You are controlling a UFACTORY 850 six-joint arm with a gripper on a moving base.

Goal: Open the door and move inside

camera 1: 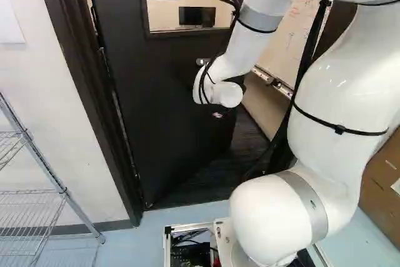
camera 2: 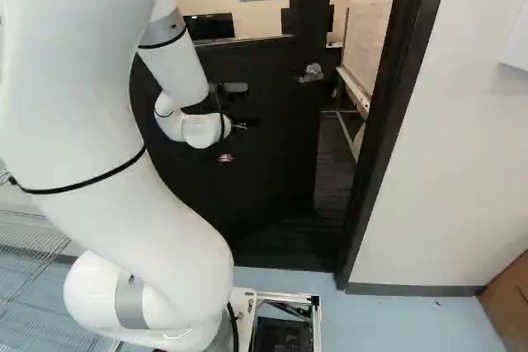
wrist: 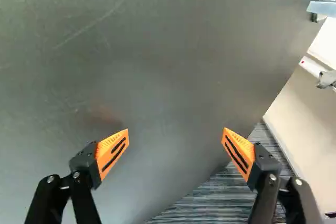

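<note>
The black door [camera 1: 169, 123] stands partly open, swung away from me into the room beyond, with a gap at its handle side. Its metal handle [camera 2: 311, 73] shows in the right base view, and part of it [wrist: 326, 4] in the wrist view, off to one side beyond the fingers. My gripper [camera 2: 241, 125] is mostly hidden by the wrist in the right base view, close to the door face. Seen from the wrist, the gripper [wrist: 176, 136] has its fingers wide apart, nothing between them, facing the flat door surface [wrist: 157, 66].
A dark door frame [camera 2: 394, 121] borders the opening. Wire shelving [camera 1: 47, 192] stands left of it, a brown box [camera 1: 381, 179] at the right of the left base view. Through the gap show dark carpet [wrist: 220, 198] and a whiteboard [camera 1: 290, 42].
</note>
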